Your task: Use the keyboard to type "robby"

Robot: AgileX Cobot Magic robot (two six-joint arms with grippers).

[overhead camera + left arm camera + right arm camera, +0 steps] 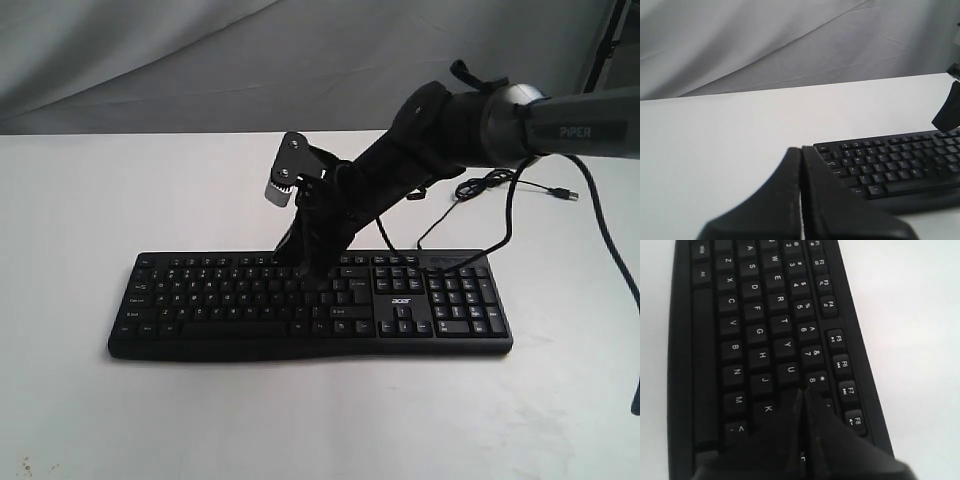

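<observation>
The keyboard lies flat on the white worktop, near the middle, with its long side facing the front. Its cable curls away behind it.

The right claw reaches across from the right and points down at the letter keys. Its two fingers are pressed tight together and hold nothing, so they make one blunt poker. In the right wrist view the right claw has its tip just past the U key, between the 8 key and the K key. It hides the key under it. I cannot tell if it is pushing a key or only hanging just above.

The left claw is clenched too, with nothing in it. It waits off the left end of the keyboard.

I think the tip is by I and O, so it may be going for the "o". Here is what could go wrong. The tip is fat and the keys sit close, so it could hit the I, or two keys at once. A long push could type the letter many times. A slanted, hard push could slide the keyboard, and then later pokes would land on wrong keys.
</observation>
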